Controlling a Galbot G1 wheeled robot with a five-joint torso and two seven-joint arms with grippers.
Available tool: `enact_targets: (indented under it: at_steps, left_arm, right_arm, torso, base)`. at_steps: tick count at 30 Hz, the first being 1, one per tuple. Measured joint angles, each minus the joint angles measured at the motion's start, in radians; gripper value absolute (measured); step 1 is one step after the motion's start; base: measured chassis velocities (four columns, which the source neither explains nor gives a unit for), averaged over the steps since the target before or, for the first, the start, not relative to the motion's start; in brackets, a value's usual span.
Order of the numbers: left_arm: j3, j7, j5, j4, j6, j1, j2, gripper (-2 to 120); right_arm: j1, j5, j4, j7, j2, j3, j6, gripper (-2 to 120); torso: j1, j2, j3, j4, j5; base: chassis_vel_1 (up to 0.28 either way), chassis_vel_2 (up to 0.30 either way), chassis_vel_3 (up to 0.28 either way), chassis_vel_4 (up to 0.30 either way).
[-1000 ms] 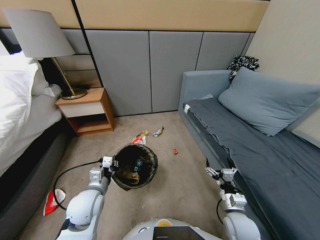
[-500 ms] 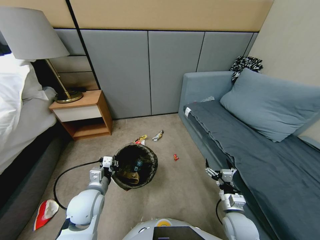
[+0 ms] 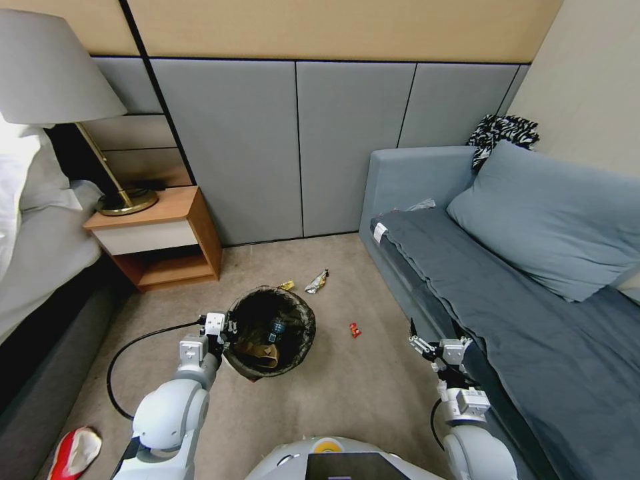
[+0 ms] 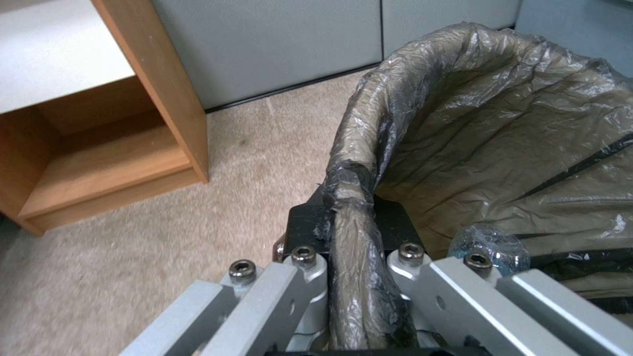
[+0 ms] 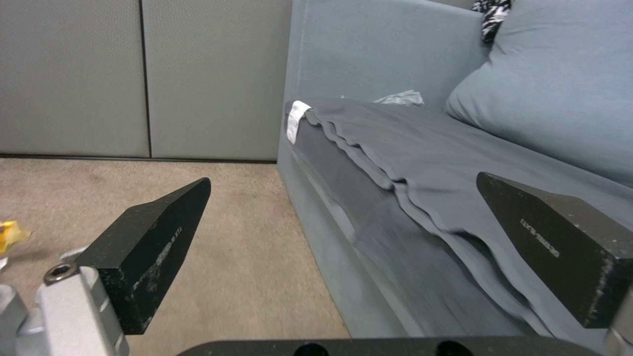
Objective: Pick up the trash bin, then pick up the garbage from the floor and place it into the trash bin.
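The left tool point(image 3: 225, 328) is clenched on the rim of the small round white plastic trash bin with its dark bag liner point(image 3: 301, 317), pinching the liner point(image 4: 356, 217); the bin hangs just above the beige carpet floor point(image 3: 353, 387). To the bin's right, near the grey sofa point(image 3: 533, 347), the right tool point(image 3: 433, 333) hovers with its fingers spread, grasping nothing. Right of the bin lies a tiny red scrap point(image 3: 355, 329). Beyond the bin lie a yellow wrapper point(image 3: 287, 285) and a silvery wrapper point(image 3: 316, 283).

The brown-lined trash bin point(image 3: 270, 331) hangs upright. Beyond it on the floor lie a yellow wrapper point(image 3: 287, 285), silvery wrapper point(image 3: 317, 282) and red scrap point(image 3: 355, 329).
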Motion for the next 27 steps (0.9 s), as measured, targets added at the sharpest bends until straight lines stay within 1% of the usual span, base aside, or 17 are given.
enact_targets:
  at_steps: [9, 12, 15, 16, 18, 19, 20, 21, 23, 24, 26, 27]
  left_arm:
    - [-0.002, 0.0, 0.0, -0.002, -0.001, 0.001, -0.001, 4]
    - [-0.005, 0.0, 0.0, -0.005, -0.001, 0.002, -0.001, 4]
    - [-0.006, 0.0, -0.003, -0.013, -0.001, 0.003, 0.001, 4]
    - [-0.006, 0.0, -0.003, -0.013, -0.001, 0.003, 0.001, 4]
    - [-0.006, 0.0, -0.004, -0.018, -0.001, 0.004, 0.003, 4]
    - [-0.006, 0.0, -0.005, -0.02, -0.001, 0.004, 0.004, 4]
    - [-0.006, 0.0, -0.005, -0.02, -0.001, 0.004, 0.004, 4]
    - [-0.007, 0.0, -0.006, -0.021, -0.001, 0.004, 0.006, 4]
    - [-0.007, 0.0, -0.006, -0.022, -0.001, 0.004, 0.007, 4]
    - [-0.007, 0.0, -0.006, -0.022, -0.001, 0.004, 0.007, 4]
    - [-0.006, -0.001, -0.006, -0.026, 0.0, 0.003, 0.007, 4]
    - [-0.006, -0.001, -0.006, -0.026, 0.0, 0.003, 0.007, 4]
  right_arm:
    - [0.004, 0.001, -0.012, -0.002, -0.005, -0.01, -0.009, 100]
    - [0.018, 0.004, -0.025, -0.006, -0.014, -0.015, -0.037, 100]
    - [0.059, 0.039, -0.06, -0.038, -0.048, -0.027, -0.109, 100]
    - [0.059, 0.039, -0.06, -0.038, -0.048, -0.027, -0.109, 100]
    - [0.111, 0.079, -0.106, -0.053, -0.089, -0.055, -0.165, 100]
    - [0.135, 0.096, -0.13, -0.055, -0.103, -0.071, -0.184, 100]
    - [0.135, 0.096, -0.13, -0.055, -0.103, -0.071, -0.184, 100]
    - [0.167, 0.12, -0.161, -0.056, -0.122, -0.091, -0.207, 100]
    - [0.225, 0.154, -0.216, -0.056, -0.152, -0.135, -0.249, 100]
    - [0.225, 0.154, -0.216, -0.056, -0.152, -0.135, -0.249, 100]
    - [0.294, 0.192, -0.282, -0.059, -0.182, -0.192, -0.286, 100]
    - [0.294, 0.192, -0.282, -0.059, -0.182, -0.192, -0.286, 100]
  torso:
    - [0.0, 0.0, 0.0, -0.0001, 0.0]
    - [0.0, 0.0, 0.0, -0.0001, 0.0]
    - [0.0, 0.0, 0.0, -0.0004, 0.0]
    - [0.0, 0.0, 0.0, -0.0004, 0.0]
    - [0.0, 0.0, 0.0, -0.0001, -0.0003]
    - [0.0, 0.0, 0.0, -0.0005, -0.0001]
    - [0.0, 0.0, 0.0, -0.0005, -0.0001]
    - [0.0, 0.0, 0.0, 0.0001, 0.0002]
    - [0.0, 0.0, 0.0, -0.0001, 0.0]
    - [0.0, 0.0, 0.0, -0.0001, 0.0]
    - [0.0, 0.0, 0.0, 0.0, 0.0]
    - [0.0, 0.0, 0.0, 0.0, 0.0]
  base:
    - [-0.118, 0.102, 0.117, -0.117]
    - [-0.013, 0.019, 0.014, -0.014]
    - [0.0, 0.0, 0.0, 0.0]
    - [0.0, 0.0, 0.0, 0.0]
    - [0.018, -0.013, -0.032, 0.005]
    - [0.0, 0.0, 0.0, 0.0]
    - [0.0, 0.0, 0.0, 0.0]
    - [0.0, 0.0, 0.0, 0.0]
    - [0.0, 0.0, 0.0, 0.0]
    - [0.0, 0.0, 0.0, 0.0]
    - [0.0, 0.0, 0.0, 0.0]
    - [0.0, 0.0, 0.0, 0.0]
